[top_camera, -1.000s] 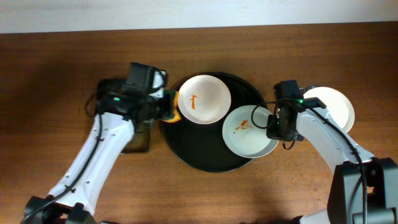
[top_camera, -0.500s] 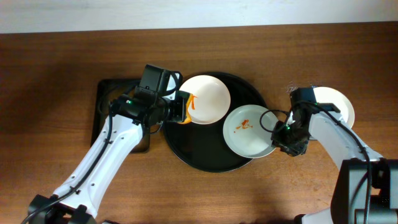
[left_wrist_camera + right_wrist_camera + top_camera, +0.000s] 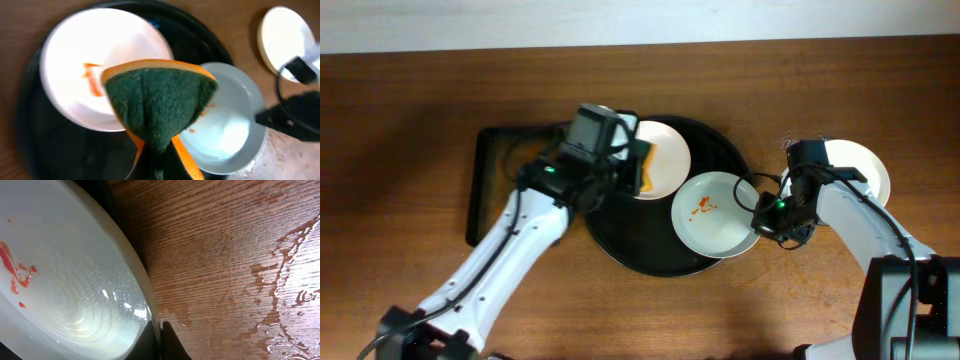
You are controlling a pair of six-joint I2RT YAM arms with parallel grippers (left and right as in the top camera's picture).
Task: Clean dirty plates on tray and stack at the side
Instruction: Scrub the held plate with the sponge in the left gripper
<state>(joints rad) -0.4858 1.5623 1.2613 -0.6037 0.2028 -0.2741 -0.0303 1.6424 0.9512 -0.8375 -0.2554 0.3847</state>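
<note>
A white plate [image 3: 65, 280] fills the left of the picture, its rim running diagonally from the top down to the bottom middle. Red smears [image 3: 14, 272] mark its inner surface at the left, and small water drops glisten near the middle. At the bottom, the right gripper [image 3: 159, 332] pinches the rim, one dark finger on each side. A strip of dark tray [image 3: 100, 190] shows above the plate. The wooden worktop [image 3: 215, 255] lies to the right, with wet streaks [image 3: 285, 275] toward its far right.
</note>
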